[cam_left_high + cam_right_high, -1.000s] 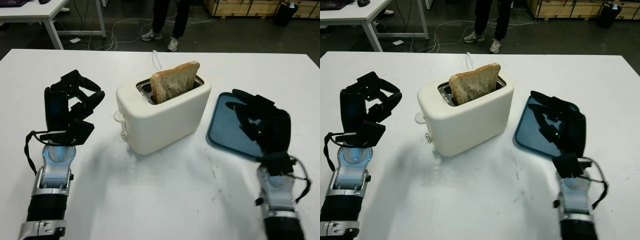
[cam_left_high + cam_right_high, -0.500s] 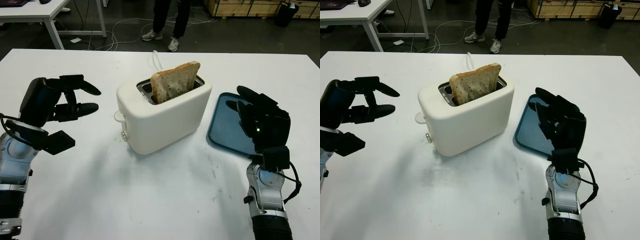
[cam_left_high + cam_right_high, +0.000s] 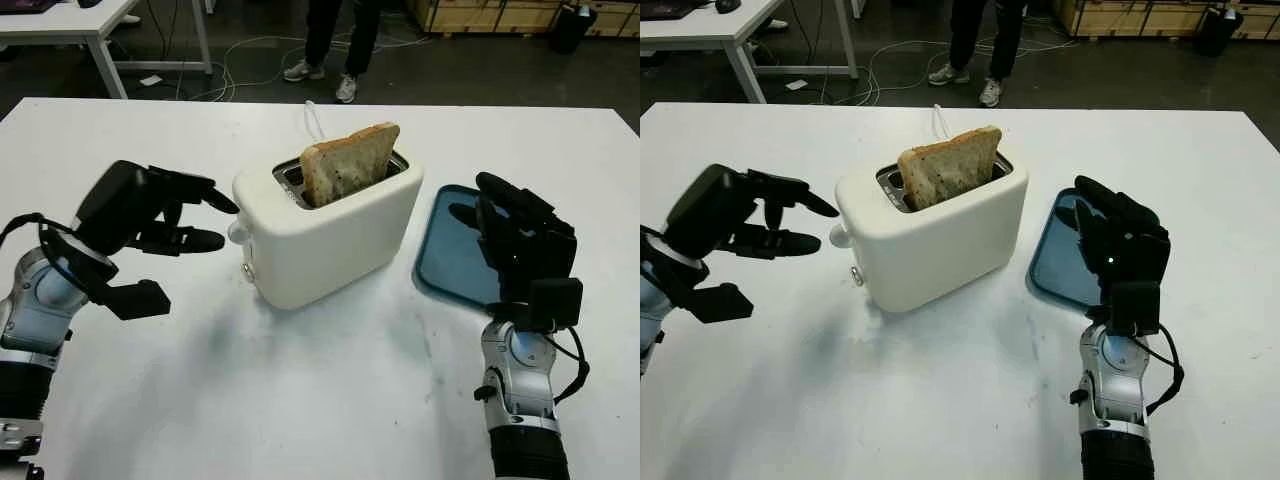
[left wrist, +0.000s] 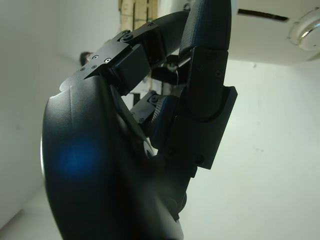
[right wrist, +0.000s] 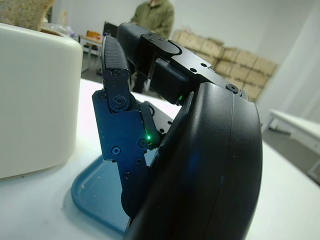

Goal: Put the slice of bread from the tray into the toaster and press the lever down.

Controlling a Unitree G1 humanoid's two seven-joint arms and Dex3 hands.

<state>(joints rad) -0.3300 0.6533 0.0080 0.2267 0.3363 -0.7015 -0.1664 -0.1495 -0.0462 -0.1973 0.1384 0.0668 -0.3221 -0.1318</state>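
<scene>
White table (image 3: 330,400), items listed left to right.

1. Left hand (image 3: 150,215): at 9 o'clock of the toaster, grasping nothing, fingers (image 3: 205,195) extended toward the lever end, tips just short of it. Judged placed there to reach the lever.
2. Lever (image 3: 238,232): pale knob on the toaster's 9 o'clock end face, apparently not yet pressed, since the bread stands high.
3. Toaster (image 3: 330,235): cream, table centre, cord leading off at 12 o'clock.
4. Bread (image 3: 348,162): seated in the slot, upper half standing proud, tilted slightly. Insertion judged done; pressing remains.
5. Tray (image 3: 455,250): blue, at 3 o'clock of the toaster, just beside it.
6. Right hand (image 3: 520,240): raised over the tray's near edge, holding nothing, released; judged idle.
</scene>
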